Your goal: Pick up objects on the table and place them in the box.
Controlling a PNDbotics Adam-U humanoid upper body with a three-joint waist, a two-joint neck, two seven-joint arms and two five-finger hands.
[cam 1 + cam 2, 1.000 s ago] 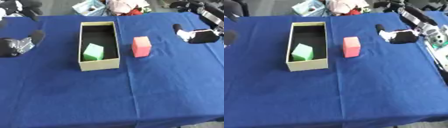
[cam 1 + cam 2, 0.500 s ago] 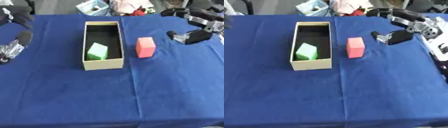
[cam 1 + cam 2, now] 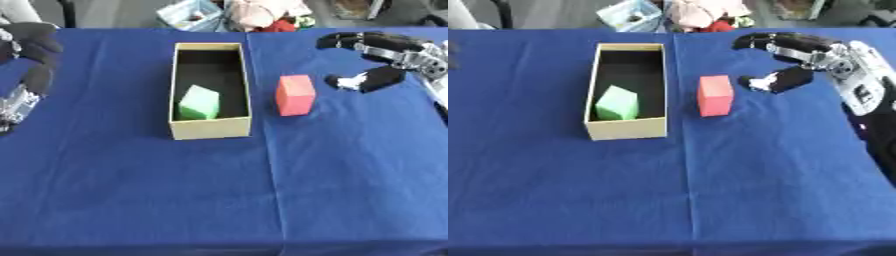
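box (image 3: pixel 209 131) beside red block (image 3: pixel 295 95), right robot hand (image 3: pixel 791 59) near

No readable text, labels, brands or nos. anywhere. Box (image 3: pixel 208 131) walls plain, red block (image 3: pixel 295 95) & green block (image 3: pixel 199 102) blank, blue surface (image 3: pixel 219 190) unmarked. Clutter at far edge too blurred to read.

both eye views look steeply down from the head at the blue table (image 3: pixel 219 200), sharing the box (image 3: pixel 210 131) at upper centre, slightly offset sideways.
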